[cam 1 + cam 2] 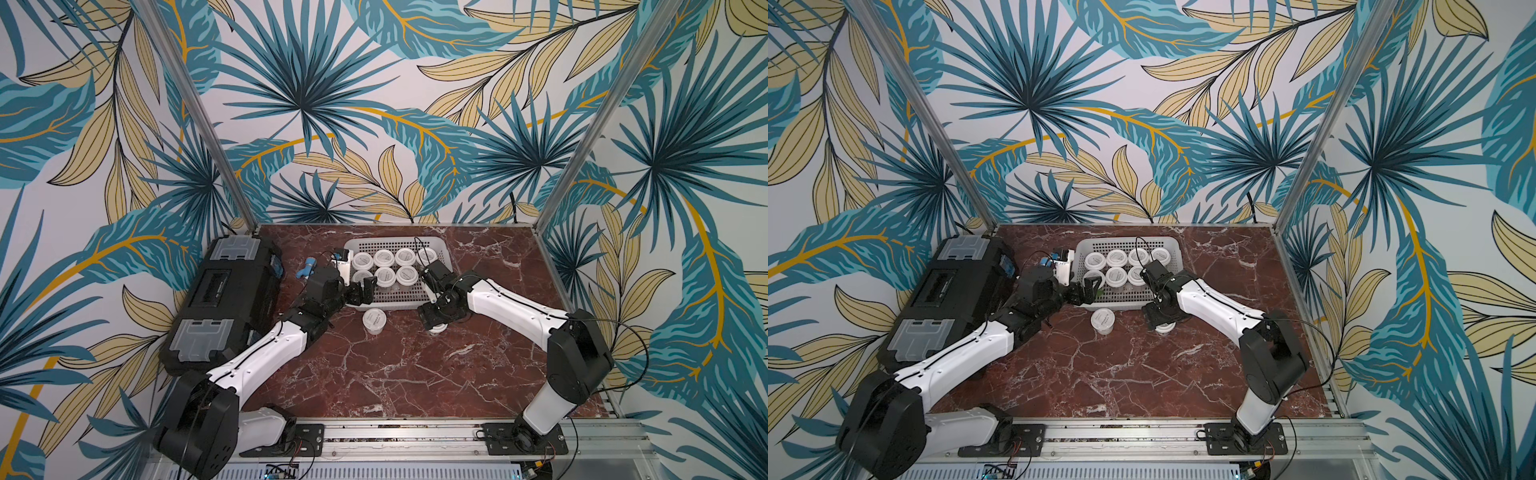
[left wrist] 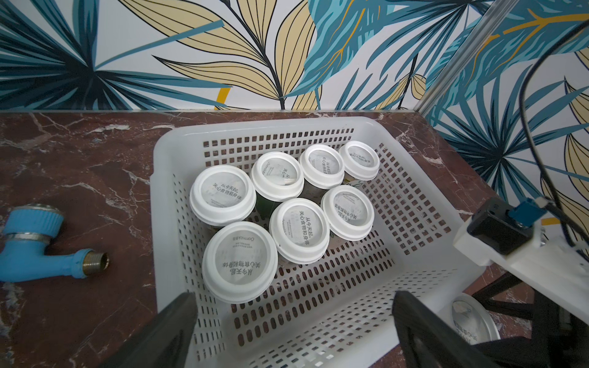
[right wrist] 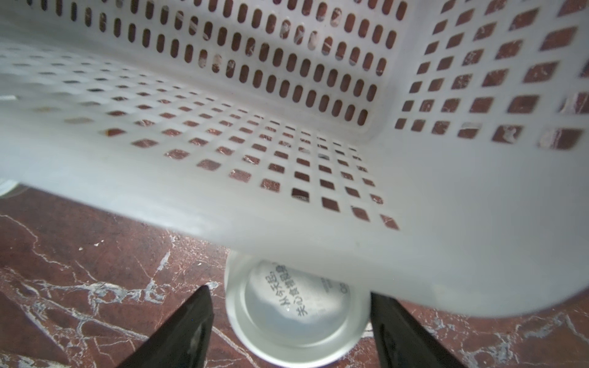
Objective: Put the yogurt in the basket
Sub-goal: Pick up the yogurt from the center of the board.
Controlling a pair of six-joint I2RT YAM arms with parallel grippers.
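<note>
The pale basket stands at the back middle of the table and holds several white-lidded yogurt cups. One yogurt cup stands alone on the marble in front of the basket. Another yogurt cup stands by the basket's near right corner. My right gripper is down over this cup, its fingers on either side with a small gap at one finger. My left gripper is open and empty over the basket's near left corner.
A large black toolbox lies along the table's left edge. A small blue fitting lies between it and the basket. Metal frame posts rise at the back corners. The dark marble table extends to the front rail.
</note>
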